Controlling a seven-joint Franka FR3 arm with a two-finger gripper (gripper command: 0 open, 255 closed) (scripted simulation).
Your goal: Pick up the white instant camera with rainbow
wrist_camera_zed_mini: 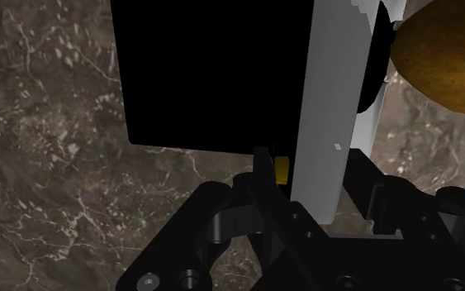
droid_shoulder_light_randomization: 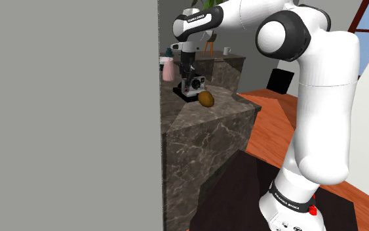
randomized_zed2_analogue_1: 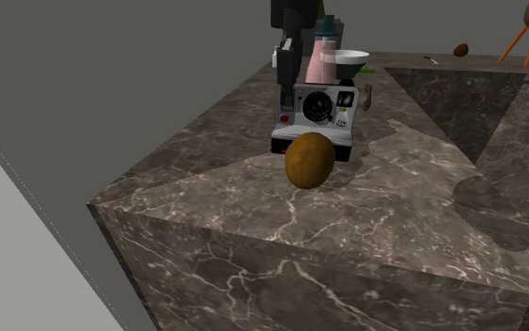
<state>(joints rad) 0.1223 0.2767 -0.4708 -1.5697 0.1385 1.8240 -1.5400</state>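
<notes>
Sitting upright on the dark marbled surface [randomized_zed2_analogue_1: 253, 216], directly beneath the gripper [droid_shoulder_light_randomization: 188, 73], the instant camera [randomized_zed2_analogue_1: 320, 115] shows a white front with a black lens and a black rear body. In the wrist view its white front slab lies right in the gripper's span, with the black back to one side. Whether the gripper is already pinching that slab or merely spread around it cannot be told from this close angle.

The camera looks like a stiff, boxy shell, probably light, with smooth faces that could slip under a weak squeeze. The lens and front trim are likely the delicate parts. The best hold would seem to be across the flat front and back of the body, deep enough that the weight does not tip it forward on the lift.

A brown oval thing [randomized_zed2_analogue_1: 309, 160] rests just in front of the camera, on the lens side away from the gripper, close enough to be nudged.

Behind the gripper stands a pink jar [randomized_zed2_analogue_1: 326, 58] with a teal lid, its contents unclear. Just beside it is a white bowl [randomized_zed2_analogue_1: 351, 58] whose inside is hidden. A white mug [droid_shoulder_light_randomization: 227, 50] stands well beyond.
</notes>
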